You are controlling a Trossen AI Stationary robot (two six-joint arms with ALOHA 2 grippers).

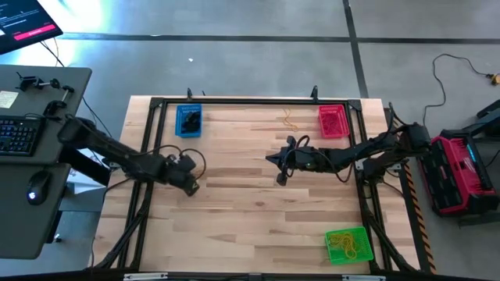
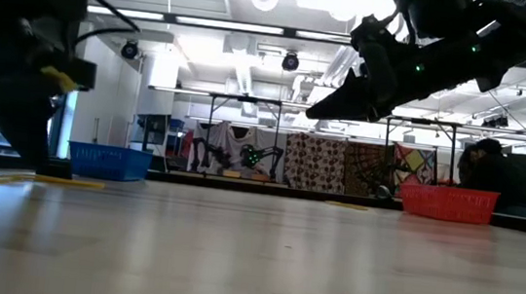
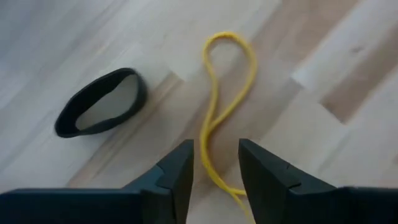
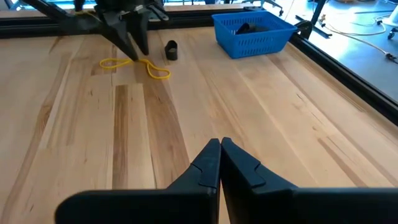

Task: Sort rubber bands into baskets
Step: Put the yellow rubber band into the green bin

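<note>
A yellow rubber band point(image 3: 214, 118) lies twisted on the tabletop point(image 1: 250, 218), its near end running between the slightly parted fingers of the left hand point(image 3: 216, 163), with a black band point(image 3: 99, 102) just beside it. The right hand point(image 4: 220, 163) hangs pinched shut mid-table. No readable writing shows; the blue basket's point(image 1: 188, 122) dark contents are indistinct.

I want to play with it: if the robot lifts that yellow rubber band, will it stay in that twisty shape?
Probably not. The yellow rubber band is thin and lies in a loose figure-eight twist, so it likely droops and untwists when lifted. It looks very light. Lying flat on the wooden table between the left hand's fingers, it could slip out.
</note>
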